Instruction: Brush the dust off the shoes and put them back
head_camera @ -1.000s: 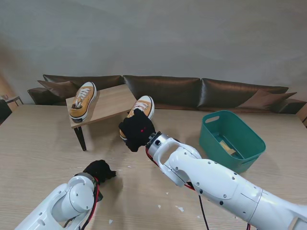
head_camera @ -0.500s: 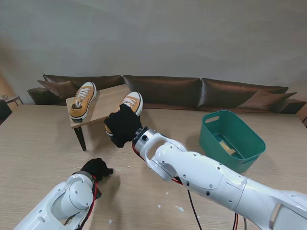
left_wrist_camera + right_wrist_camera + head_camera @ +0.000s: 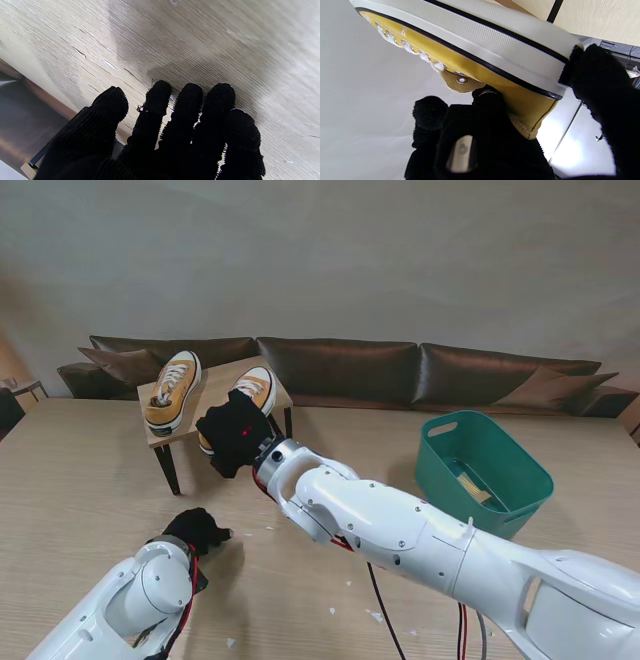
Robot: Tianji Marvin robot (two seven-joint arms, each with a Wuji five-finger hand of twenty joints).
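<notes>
My right hand (image 3: 236, 442) grips the heel of one yellow sneaker (image 3: 252, 389) over the small wooden stand (image 3: 222, 397), beside its mate (image 3: 171, 390) already resting there. My left hand (image 3: 196, 530) hovers empty, fingers spread. Judging by this, only setting down remains.

soft even indoor light, stand view sharp; left wrist view fairly sharp with a broad shadow on the table (image 3: 75, 37)

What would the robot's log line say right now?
right hand: holding yellow canvas sneaker at small wooden stand | left hand: open, near table
</notes>
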